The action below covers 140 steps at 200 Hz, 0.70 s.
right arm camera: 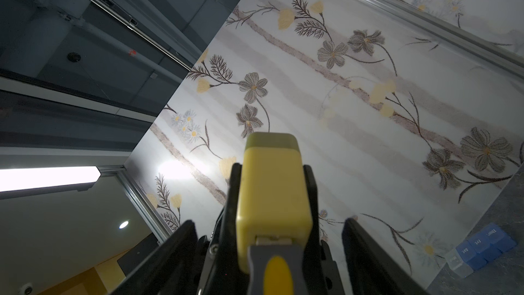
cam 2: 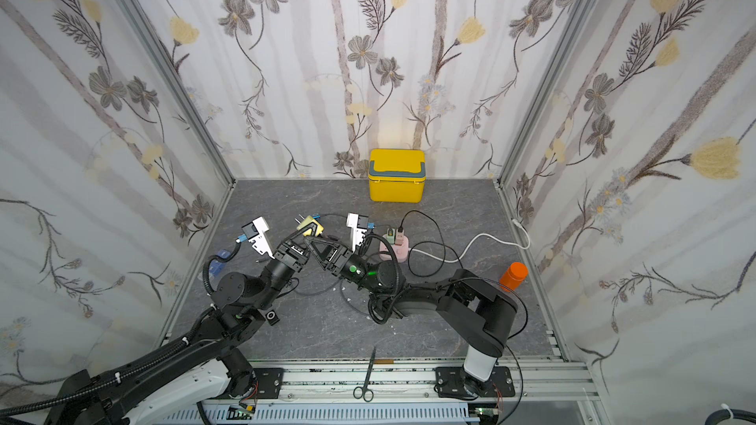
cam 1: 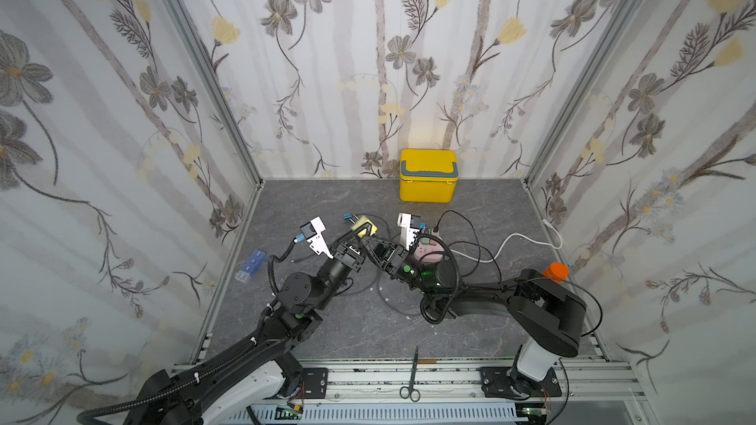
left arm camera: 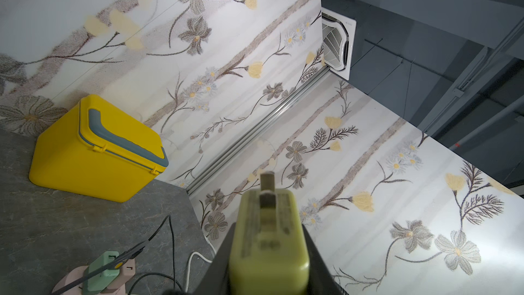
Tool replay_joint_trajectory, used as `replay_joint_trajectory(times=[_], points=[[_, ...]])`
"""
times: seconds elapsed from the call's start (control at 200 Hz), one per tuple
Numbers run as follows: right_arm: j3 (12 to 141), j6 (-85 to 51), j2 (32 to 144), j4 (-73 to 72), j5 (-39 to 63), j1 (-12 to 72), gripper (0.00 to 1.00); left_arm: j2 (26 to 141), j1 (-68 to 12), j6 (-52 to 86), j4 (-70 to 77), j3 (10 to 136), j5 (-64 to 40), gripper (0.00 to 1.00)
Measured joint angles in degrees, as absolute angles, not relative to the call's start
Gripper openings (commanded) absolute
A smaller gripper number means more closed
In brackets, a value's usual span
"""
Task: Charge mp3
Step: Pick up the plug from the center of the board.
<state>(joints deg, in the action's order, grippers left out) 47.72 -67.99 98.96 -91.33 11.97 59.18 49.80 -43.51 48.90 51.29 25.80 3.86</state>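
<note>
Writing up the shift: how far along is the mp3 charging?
Done: the cable plug looks seated in the yellow adapter. In hand: the left claw grips the adapter off the table; the right claw stands open beside it. Left: adapter into the pink strip; the mp3 I cannot find.

Left arm [cam 1: 302,292] and right arm [cam 1: 491,300] lean inward, tips meeting. The left end effector [cam 1: 362,235] pinches a yellow charger [cam 1: 365,226]; the right end effector [right arm camera: 269,224] gapes wide around it.
</note>
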Motion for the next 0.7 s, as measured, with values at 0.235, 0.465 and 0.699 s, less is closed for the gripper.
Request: replay_joint_trajectory(times=[0.235,0.465,0.699], points=[[47.9,-67.9,98.9,-90.9,16.1,59.7,1.0,49.6,-43.5,47.1,44.8,28.8,5.4,0.19],[46.4,-68.3,98.4,-90.0,18.3,59.7,1.0,49.7,-41.3,45.5,37.4,32.6,6.0,0.19],[39.0,-67.8,92.6,-91.2,22.3,59.7,0.97,49.3,-35.4,43.9,31.7,34.0,8.0,0.2]])
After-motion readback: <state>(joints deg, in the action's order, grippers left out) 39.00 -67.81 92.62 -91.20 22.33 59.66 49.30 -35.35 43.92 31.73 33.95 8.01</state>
